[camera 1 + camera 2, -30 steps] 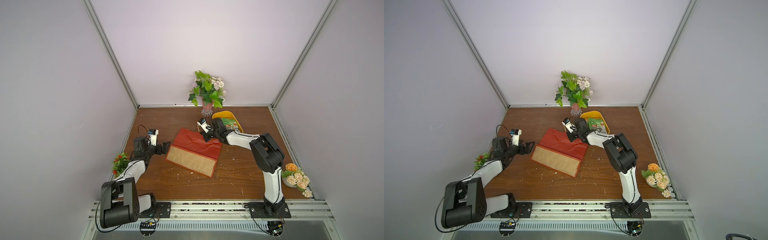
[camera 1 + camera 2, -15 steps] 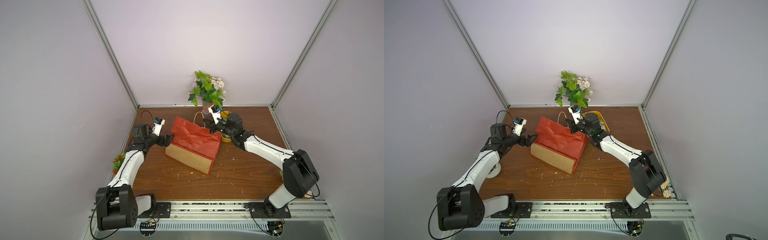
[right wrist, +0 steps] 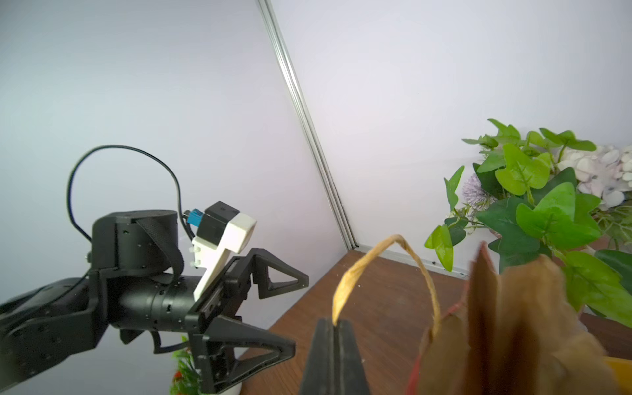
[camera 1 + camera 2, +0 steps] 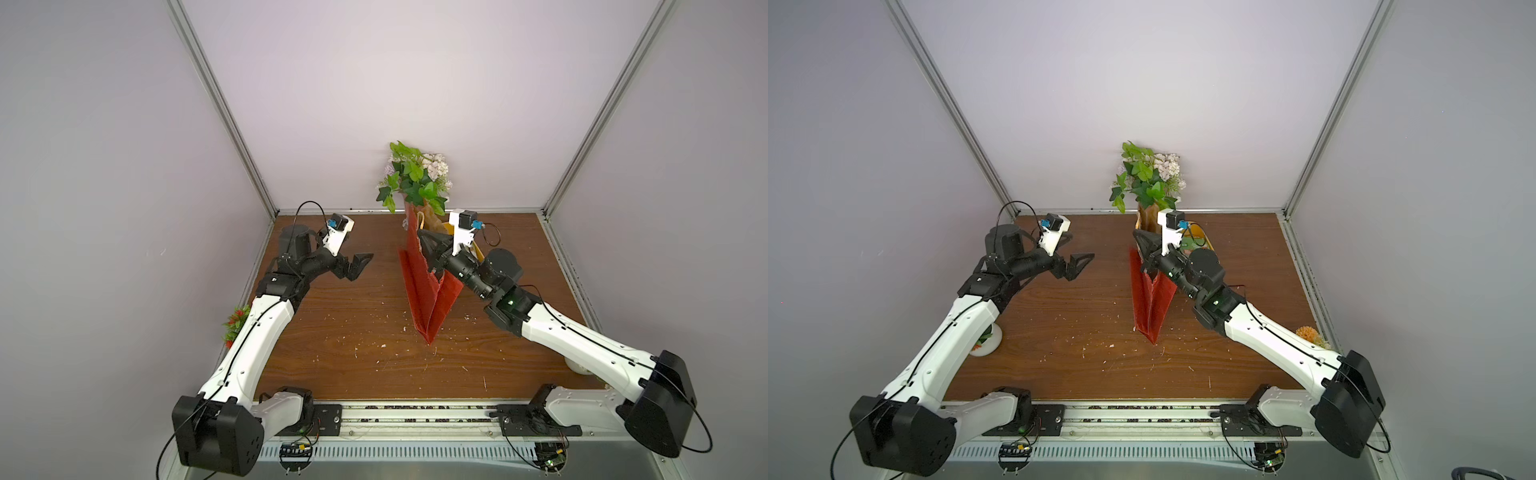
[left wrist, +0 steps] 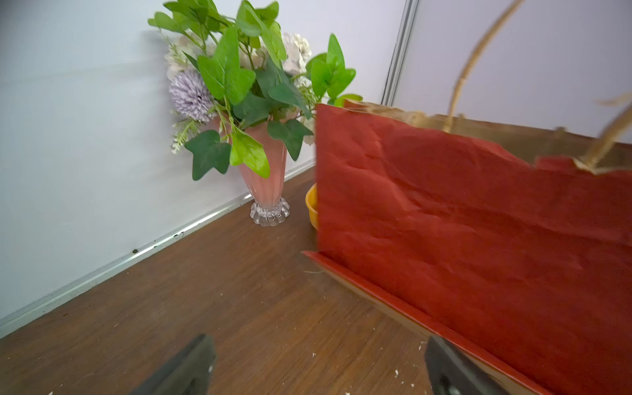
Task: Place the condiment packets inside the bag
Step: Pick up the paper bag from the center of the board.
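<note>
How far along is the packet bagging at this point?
Done: the bag stands upright. In hand: the right gripper is shut on its handle cord; the left gripper hangs open beside the bag, holding nothing. Left: the condiment packets lie in the yellow tub; none is seen in the bag.
</note>
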Motion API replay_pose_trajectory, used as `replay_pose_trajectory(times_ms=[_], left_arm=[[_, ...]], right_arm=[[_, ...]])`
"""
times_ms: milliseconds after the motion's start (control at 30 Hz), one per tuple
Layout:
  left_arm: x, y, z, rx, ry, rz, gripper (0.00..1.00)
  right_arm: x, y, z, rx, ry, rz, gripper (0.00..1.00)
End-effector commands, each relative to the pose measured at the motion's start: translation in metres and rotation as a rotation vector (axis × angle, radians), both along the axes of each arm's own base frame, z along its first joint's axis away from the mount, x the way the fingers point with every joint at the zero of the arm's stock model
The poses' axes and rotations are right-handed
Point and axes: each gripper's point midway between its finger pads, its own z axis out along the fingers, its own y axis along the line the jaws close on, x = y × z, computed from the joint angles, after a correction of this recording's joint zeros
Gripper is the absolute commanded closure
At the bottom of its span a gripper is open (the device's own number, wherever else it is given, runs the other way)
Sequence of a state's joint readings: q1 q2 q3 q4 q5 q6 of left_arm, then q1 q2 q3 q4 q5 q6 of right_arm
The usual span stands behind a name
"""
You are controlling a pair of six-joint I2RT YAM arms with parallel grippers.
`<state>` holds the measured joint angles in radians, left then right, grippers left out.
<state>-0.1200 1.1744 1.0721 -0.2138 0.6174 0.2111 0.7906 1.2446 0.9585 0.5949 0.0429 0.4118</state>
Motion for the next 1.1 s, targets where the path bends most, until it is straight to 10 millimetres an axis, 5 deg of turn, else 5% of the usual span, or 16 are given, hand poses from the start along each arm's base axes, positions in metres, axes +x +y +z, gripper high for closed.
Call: replay_pose_trajectory(times_ms=[0,233,433,600,800,1067], left_arm=[[0.006,-0.001,0.003,-0.064,0.093,0.045,0.01],[-0.001,-0.013,-0.005,-0.033,0.14,0.003,0.01],[-0.037,-0.026,-0.018,-0.021,0.169,-0.11,0.01],[-0.066,-0.047,-0.012,-0.018,0.145,-0.196,0.01],[-0.074,-0.072,-0.001,-0.021,0.15,-0.208,0.01],[-0.082,-0.072,-0.019,0.015,0.194,-0.217,0.01]], right_arm=[[0.0,-0.019,-0.006,0.144,0.065,-0.145,1.0],[-0.023,-0.022,-0.037,0.287,0.146,-0.217,1.0],[-0.029,-0.018,-0.042,0.394,0.181,-0.255,1.0],[-0.038,-0.005,-0.031,0.447,0.14,-0.255,1.0],[-0.042,0.014,-0.014,0.453,0.099,-0.248,1.0],[-0.044,0.03,0.004,0.458,0.078,-0.212,1.0]])
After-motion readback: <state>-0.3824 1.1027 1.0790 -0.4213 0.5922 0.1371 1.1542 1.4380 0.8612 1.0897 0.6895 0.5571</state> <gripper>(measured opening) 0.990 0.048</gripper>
